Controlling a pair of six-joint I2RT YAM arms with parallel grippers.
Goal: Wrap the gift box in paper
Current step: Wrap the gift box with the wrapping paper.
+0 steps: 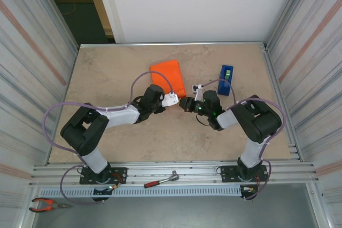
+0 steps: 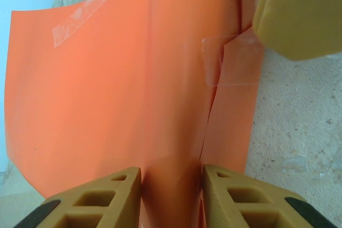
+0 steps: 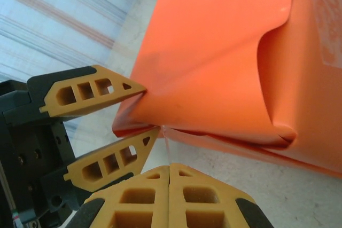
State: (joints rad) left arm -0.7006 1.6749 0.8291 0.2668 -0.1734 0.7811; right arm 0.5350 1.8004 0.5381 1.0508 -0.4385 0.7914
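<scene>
**A:** Where is our orange paper (image 1: 166,74)?

**B:** It sits as a parcel toward the far edge of the surface (image 1: 107,73), about the middle. We think the gift box is inside it. The blue tape dispenser (image 1: 226,80) stands near it, toward the right edge.

**A:** And what are we holding?

**B:** Our left gripper (image 2: 171,185) is pinched on a loose fold of the paper at the near end of the parcel. Our right gripper (image 3: 170,173) is squeezed together just beside that fold. It may have a thin bit of tape in it, but we can't tell.

**A:** What could go wrong?

**B:** If we pull the fold too hard, the thin paper could rip. The clear tape (image 2: 235,62) stuck on it could peel off too. If we let go too soon, the fold could spring open.

**A:** Anything else?

**B:** Our two grippers are very close. They could bump, and a bump could push the parcel out of place.
</scene>
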